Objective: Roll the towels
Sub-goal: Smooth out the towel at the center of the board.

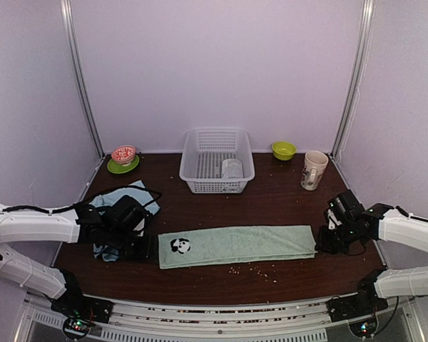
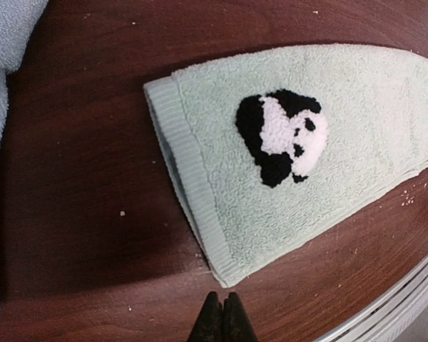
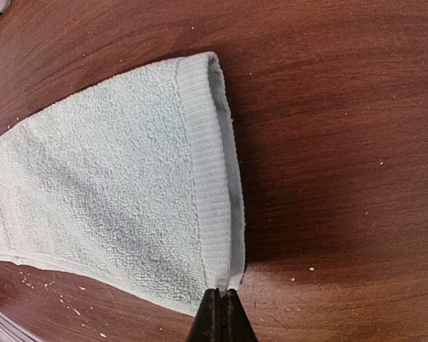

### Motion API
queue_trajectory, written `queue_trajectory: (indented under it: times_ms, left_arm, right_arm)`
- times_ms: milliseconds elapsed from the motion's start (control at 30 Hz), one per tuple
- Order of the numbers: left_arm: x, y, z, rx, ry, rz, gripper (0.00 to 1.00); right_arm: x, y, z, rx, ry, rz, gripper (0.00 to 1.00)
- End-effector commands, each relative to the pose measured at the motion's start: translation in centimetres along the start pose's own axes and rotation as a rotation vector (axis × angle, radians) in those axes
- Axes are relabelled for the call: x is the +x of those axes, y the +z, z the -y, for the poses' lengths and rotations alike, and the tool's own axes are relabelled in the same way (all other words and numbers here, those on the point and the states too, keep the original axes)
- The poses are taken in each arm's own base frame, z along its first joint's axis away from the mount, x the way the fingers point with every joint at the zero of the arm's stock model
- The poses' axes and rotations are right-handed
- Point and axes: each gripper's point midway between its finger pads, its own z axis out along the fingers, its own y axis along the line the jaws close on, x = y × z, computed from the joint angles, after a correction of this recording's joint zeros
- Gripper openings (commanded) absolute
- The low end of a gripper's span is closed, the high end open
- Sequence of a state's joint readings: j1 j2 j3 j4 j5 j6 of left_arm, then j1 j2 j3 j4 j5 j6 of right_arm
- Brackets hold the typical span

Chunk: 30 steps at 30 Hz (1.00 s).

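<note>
The pale green towel (image 1: 250, 244) lies folded into a long flat strip across the middle of the table, with its panda patch (image 1: 180, 246) at the left end. My left gripper (image 1: 151, 247) is shut and empty. In the left wrist view the left gripper (image 2: 222, 305) sits just short of the green towel's (image 2: 321, 149) near corner. My right gripper (image 1: 319, 242) is shut at the other end; in the right wrist view the right gripper (image 3: 222, 293) touches the hem corner of the green towel (image 3: 114, 192). The light blue towel (image 1: 137, 191) lies crumpled behind my left arm. A rolled greyish-white towel (image 1: 232, 169) sits in the basket (image 1: 200, 153).
A mug (image 1: 314, 169) and a green bowl (image 1: 283, 149) stand at the back right. At the back left, a red bowl (image 1: 123, 152) sits on a green plate. Crumbs dot the wood in front of the green towel. The metal front rail (image 2: 406, 281) is close.
</note>
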<state>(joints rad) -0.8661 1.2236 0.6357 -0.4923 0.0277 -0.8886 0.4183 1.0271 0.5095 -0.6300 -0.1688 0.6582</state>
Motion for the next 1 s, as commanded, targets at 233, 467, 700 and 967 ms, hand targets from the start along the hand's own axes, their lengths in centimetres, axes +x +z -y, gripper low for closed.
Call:
queue_trajectory:
  times_ms: [233, 467, 700, 967]
  left_arm:
    - [2.0, 1.3, -0.6, -0.004, 0.015, -0.058, 0.0]
    - [1.4, 0.6, 0.1, 0.005, 0.042, -0.056, 0.0]
    - [-2.9, -3.0, 4.1, 0.086, 0.13, 0.058, 0.05]
    - [-5.1, 1.3, 10.4, 0.254, 0.232, -0.005, 0.0]
  right_arm:
    - [1.5, 1.2, 0.7, 0.014, 0.009, -0.057, 0.0]
    - [1.9, 0.4, -0.3, -0.016, -0.03, -0.084, 0.45]
    - [-3.9, -5.0, -2.8, -0.031, -0.049, 0.152, 0.57]
    - [-7.6, -0.4, -7.3, -0.109, -0.023, 0.124, 0.31]
